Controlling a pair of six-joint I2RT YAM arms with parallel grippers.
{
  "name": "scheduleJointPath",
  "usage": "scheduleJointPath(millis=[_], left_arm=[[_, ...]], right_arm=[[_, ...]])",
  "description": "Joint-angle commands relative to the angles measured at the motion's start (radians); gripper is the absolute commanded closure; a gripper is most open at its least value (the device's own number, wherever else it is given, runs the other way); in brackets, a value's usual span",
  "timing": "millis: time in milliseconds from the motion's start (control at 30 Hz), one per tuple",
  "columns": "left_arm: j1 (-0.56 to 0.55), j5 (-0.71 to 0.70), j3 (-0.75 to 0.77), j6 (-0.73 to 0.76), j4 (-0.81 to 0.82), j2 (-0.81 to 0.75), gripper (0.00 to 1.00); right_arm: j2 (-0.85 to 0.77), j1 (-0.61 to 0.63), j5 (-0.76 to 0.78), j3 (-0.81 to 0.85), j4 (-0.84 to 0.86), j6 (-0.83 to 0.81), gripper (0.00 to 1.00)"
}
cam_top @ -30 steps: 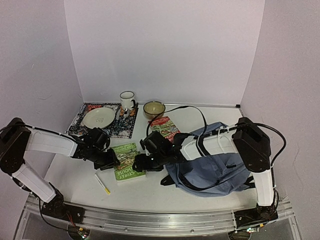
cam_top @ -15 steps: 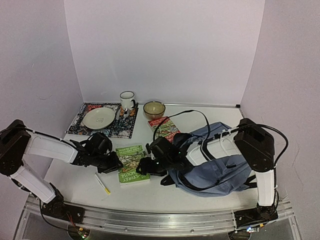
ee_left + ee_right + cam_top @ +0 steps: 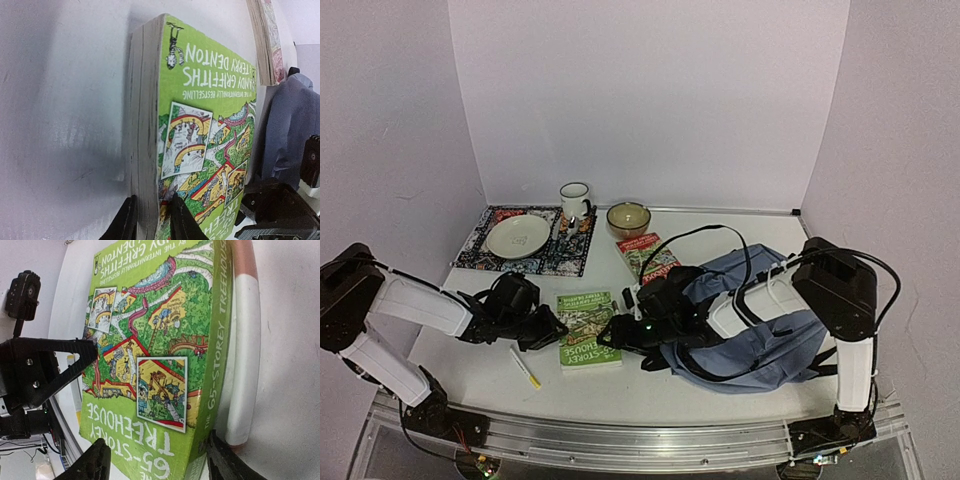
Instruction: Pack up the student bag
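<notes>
Backpack [image 3: 765,345] lies flat on right half of table, under right arm, just right of green book [image 3: 588,330]. Book flat, cover up, between both claws.

Left gripper [image 3: 150,222]: fingers tight either side of page edge, pinching it.

Right gripper [image 3: 160,465]: fingers wide apart, straddling book's spine-side corner; contact unclear.

Second book [image 3: 650,252] behind, pen [image 3: 525,368] near left claw.
</notes>
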Motion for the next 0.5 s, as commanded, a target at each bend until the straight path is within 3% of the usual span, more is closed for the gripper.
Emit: scheduleJointPath(millis=[0,267,467], left_arm=[[-0.084,0.244,-0.045,-0.058,-0.004,0.048,0.79],[-0.084,0.219,-0.054,-0.071,-0.002,0.025,0.79],[-0.084,0.214,-0.053,-0.074,0.000,0.025,0.79]], right_arm=[[-0.092,0.014,-0.151,-0.008,0.312,0.049,0.37],[-0.133,0.007,-0.190,-0.024,0.438,0.059,0.48],[-0.115,0.007,-0.207,-0.024,0.470,0.072,0.49]])
